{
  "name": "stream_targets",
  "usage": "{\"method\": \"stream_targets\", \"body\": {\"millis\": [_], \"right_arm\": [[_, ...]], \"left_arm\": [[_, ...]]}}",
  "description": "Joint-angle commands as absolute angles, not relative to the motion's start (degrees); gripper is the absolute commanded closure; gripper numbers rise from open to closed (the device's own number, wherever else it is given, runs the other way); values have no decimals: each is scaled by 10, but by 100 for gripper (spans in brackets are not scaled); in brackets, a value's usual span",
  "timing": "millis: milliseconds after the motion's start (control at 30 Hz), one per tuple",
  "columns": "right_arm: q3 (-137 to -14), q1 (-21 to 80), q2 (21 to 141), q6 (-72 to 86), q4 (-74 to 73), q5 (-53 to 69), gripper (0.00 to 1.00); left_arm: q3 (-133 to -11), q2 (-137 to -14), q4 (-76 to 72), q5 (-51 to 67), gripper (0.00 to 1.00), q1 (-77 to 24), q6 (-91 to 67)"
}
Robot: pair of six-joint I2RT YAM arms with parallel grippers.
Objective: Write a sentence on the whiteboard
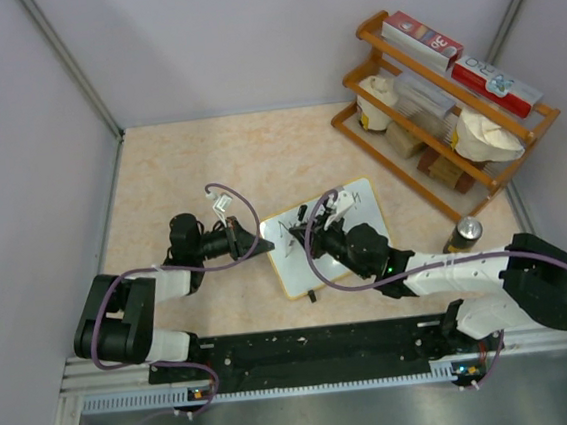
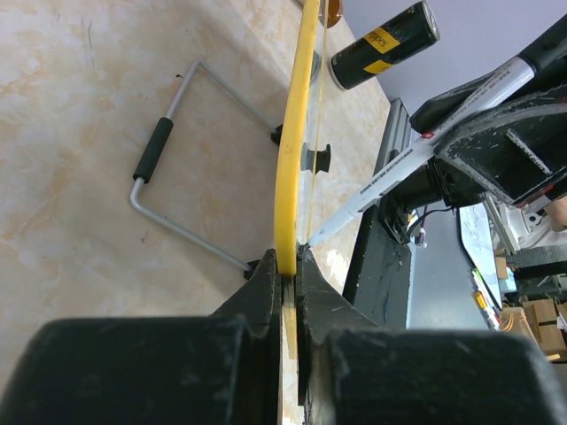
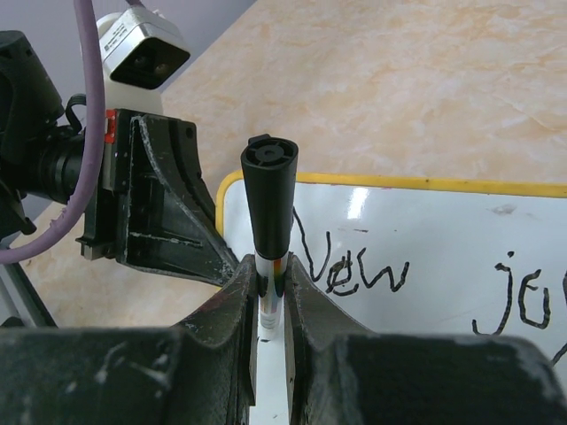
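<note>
**Both grippers shut: one on the board's edge, one on the marker**

At the left, the left gripper point(image 1: 256, 243) is closed on the left edge of the whiteboard point(image 1: 291, 264). Its wrist view shows the two black fingers point(image 2: 266, 288) pinching the thin yellow frame point(image 2: 292, 159) between them. Behind the board in that view, a bent wire stand point(image 2: 152, 150) with a black sleeve reaches out from the board's back onto the beige marbled table point(image 1: 179, 172).

The whiteboard sits at the middle of the table, between the two arms and angled across it. On its glossy face point(image 3: 443, 239) "New" is written in black, and the first letters of a second word stand to the right of it.

Over the board, the right gripper point(image 1: 330, 230) is clamped on a marker point(image 3: 270, 199), with its fingertips point(image 3: 239, 283) pressed against the barrel just below the black end. From the left wrist, the white marker point(image 2: 425, 146) slants down and its tip meets the board face just beside the left fingers.

Right of the board stands a black can point(image 1: 463, 233) with a yellow label point(image 2: 383, 44). At the back right, a wooden rack point(image 1: 374, 29) holds boxes and packets.
</note>
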State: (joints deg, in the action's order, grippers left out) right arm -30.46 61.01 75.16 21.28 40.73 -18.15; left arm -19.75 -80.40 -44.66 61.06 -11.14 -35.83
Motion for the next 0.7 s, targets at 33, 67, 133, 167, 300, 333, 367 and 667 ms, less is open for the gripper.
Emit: {"method": "stream_targets", "body": {"millis": [33,67,133,167,300,333,367,667], "right_arm": [[-306,618,731,209,405,-220,100],[-306,618,730,209,403,-222,100],[-305,619,729,209,399,-228,100],[-304,618,726,209,398,-229,100],[-304,618,720,208,396,-229,100],[-304,618,717,207,396,-228,100],[-301,618,711,207,402,-226,100],[-314,618,701,201,416,-201,100]], "left_arm": [[-200,-809,-460,645,100,-117,-336],[-200,-809,-460,645,100,-117,-335],[-200,-809,-460,644,100,-117,-336],[-200,-809,-460,645,100,-117,-336],[-200,-809,-460,644,100,-117,-335],[-200,-809,-460,645,100,-117,-335],[-200,-809,-460,644,100,-117,-336],[-199,-809,-460,644,100,-117,-336]]}}
